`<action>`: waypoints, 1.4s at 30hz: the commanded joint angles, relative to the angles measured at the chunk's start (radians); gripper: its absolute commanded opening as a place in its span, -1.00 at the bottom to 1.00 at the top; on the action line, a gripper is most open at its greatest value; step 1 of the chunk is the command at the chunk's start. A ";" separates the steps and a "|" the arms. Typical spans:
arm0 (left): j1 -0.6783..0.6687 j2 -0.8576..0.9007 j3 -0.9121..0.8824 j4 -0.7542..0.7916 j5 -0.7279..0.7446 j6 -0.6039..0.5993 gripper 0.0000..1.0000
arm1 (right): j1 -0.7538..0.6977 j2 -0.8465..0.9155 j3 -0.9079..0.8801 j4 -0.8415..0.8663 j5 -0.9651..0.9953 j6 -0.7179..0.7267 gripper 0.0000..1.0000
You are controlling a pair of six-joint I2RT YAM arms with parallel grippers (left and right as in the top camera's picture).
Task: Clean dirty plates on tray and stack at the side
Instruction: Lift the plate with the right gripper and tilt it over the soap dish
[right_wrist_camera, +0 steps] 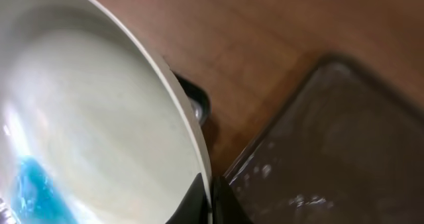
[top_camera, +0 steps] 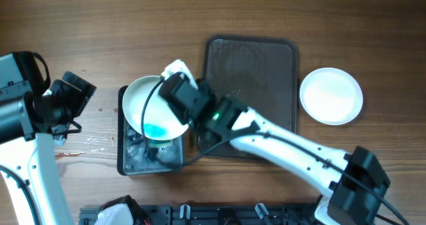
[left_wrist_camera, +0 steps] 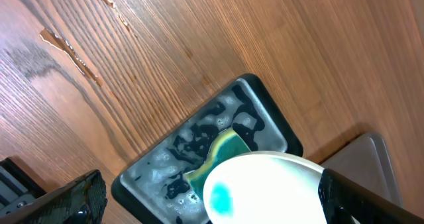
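Note:
My right gripper is shut on the rim of a white plate with a blue smear and holds it tilted above the small black tub. In the right wrist view the fingers pinch the plate's edge. The dark tray lies just right of the tub and carries no plates. A clean white plate sits on the table right of the tray. My left gripper is open and empty, left of the tub; its view shows the plate over the green sponge.
The tub holds soapy water and the sponge. Wet streaks mark the wood left of the tub. A black rail runs along the table's front edge. The tray corner shows beyond the tub.

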 commanded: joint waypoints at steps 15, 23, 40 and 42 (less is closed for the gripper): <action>0.007 -0.005 0.011 -0.001 0.001 0.008 1.00 | 0.268 -0.011 0.021 0.227 0.769 -0.423 -0.91; 0.007 -0.005 0.011 -0.001 0.002 0.008 1.00 | 0.288 -0.015 0.021 0.319 0.837 -0.540 -0.91; 0.007 -0.005 0.011 -0.001 0.001 0.008 1.00 | 0.312 -0.016 0.021 0.407 0.860 -0.681 -0.91; 0.007 -0.005 0.011 -0.001 0.001 0.008 1.00 | 0.312 -0.016 0.020 0.407 0.859 -0.682 -0.91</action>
